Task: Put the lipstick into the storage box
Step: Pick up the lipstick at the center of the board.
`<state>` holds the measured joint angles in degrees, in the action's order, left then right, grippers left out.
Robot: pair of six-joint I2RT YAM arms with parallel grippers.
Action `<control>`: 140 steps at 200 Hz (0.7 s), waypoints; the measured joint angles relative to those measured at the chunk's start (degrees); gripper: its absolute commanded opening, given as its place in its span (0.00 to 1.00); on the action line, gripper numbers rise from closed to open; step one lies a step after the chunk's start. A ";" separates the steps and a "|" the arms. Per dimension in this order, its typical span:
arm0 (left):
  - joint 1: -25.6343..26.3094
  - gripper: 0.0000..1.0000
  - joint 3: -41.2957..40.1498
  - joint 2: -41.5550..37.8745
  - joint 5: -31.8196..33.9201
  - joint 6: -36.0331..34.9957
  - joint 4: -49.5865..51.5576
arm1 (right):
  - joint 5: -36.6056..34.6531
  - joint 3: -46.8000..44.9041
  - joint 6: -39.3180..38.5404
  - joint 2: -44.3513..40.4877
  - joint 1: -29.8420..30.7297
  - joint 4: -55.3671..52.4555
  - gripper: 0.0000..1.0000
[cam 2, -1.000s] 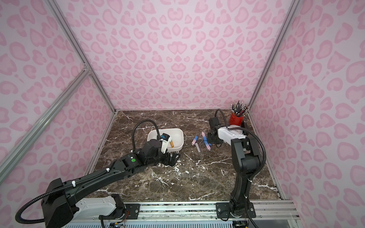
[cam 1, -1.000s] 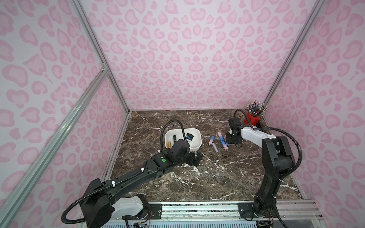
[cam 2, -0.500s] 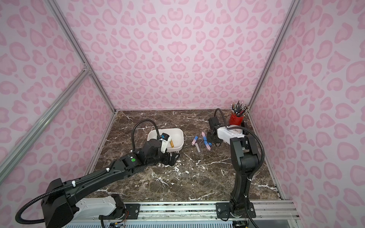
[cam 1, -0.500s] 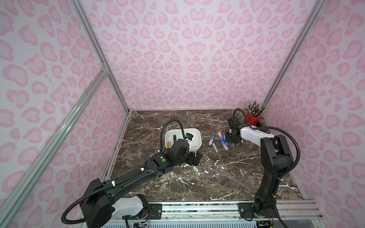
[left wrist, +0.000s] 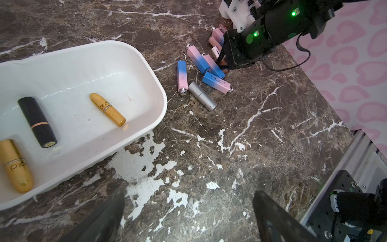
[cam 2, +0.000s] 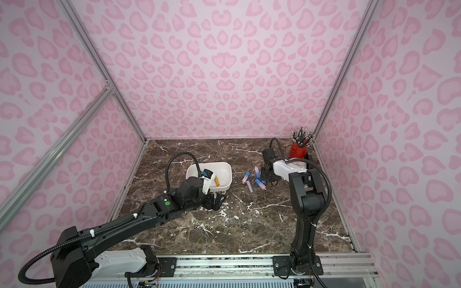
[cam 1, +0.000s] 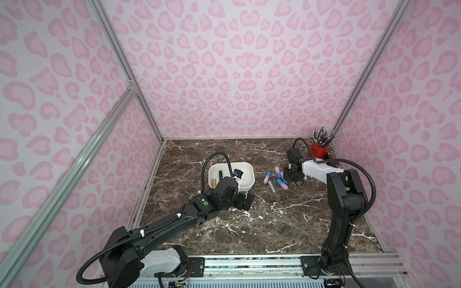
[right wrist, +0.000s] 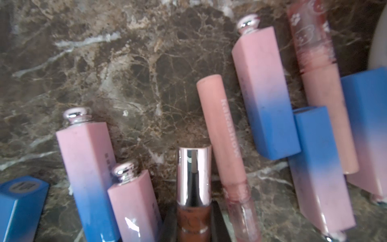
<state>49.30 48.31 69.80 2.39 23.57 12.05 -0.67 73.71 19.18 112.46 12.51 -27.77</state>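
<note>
The white storage box (cam 1: 245, 164) (cam 2: 224, 164) (left wrist: 146, 60) sits mid-table and holds a black lipstick (left wrist: 37, 121) and two gold ones (left wrist: 107, 109). To its right lies a pile of pink-and-blue square lipsticks (cam 1: 267, 177) (left wrist: 181, 77) and a silver tube (left wrist: 202, 96). My right gripper (cam 1: 287, 174) (right wrist: 193, 220) is low in that pile, shut on a brown lipstick with a shiny rose-gold cap (right wrist: 193, 174). My left gripper (cam 1: 245, 202) (left wrist: 188, 201) stands open over bare marble by the box's front wall, holding nothing.
A red pen cup (cam 1: 319, 149) full of pens stands in the back right corner, behind the right arm. Pink patterned walls close in on three sides. A metal rail (cam 1: 249, 264) runs along the front edge. A pink gloss tube (right wrist: 222, 134) lies right beside the held lipstick.
The right gripper's jaws have closed on the brown lipstick in the pile. The left arm has not moved.
</note>
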 measured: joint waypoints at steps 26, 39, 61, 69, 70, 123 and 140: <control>-0.07 0.98 -0.11 -0.39 0.02 0.00 0.02 | -0.28 0.00 0.13 -0.76 0.61 -2.10 0.12; -0.07 0.98 -0.17 -0.72 0.15 0.00 0.02 | -0.42 0.15 0.11 -1.38 0.83 -3.43 0.12; -0.11 0.98 -0.57 -1.31 0.39 0.00 0.02 | -0.72 0.94 0.13 -2.80 1.01 -4.90 0.12; -0.11 0.98 -0.70 -1.49 0.46 0.00 0.02 | -0.85 1.29 0.11 -3.28 1.27 -5.25 0.12; -0.11 0.98 -0.72 -1.55 0.46 0.00 0.00 | -0.85 1.33 0.11 -3.37 1.31 -5.29 0.12; -0.13 0.98 -1.79 -3.78 1.07 0.37 0.02 | -1.73 5.29 0.20 -6.10 4.90 -8.94 0.13; -0.13 0.98 -2.40 -4.79 1.51 0.42 0.04 | -2.14 8.24 0.72 -6.25 7.56 -10.16 0.13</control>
<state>49.17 45.91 65.01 3.90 23.99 12.10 -2.81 81.95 19.90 106.21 20.08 -37.93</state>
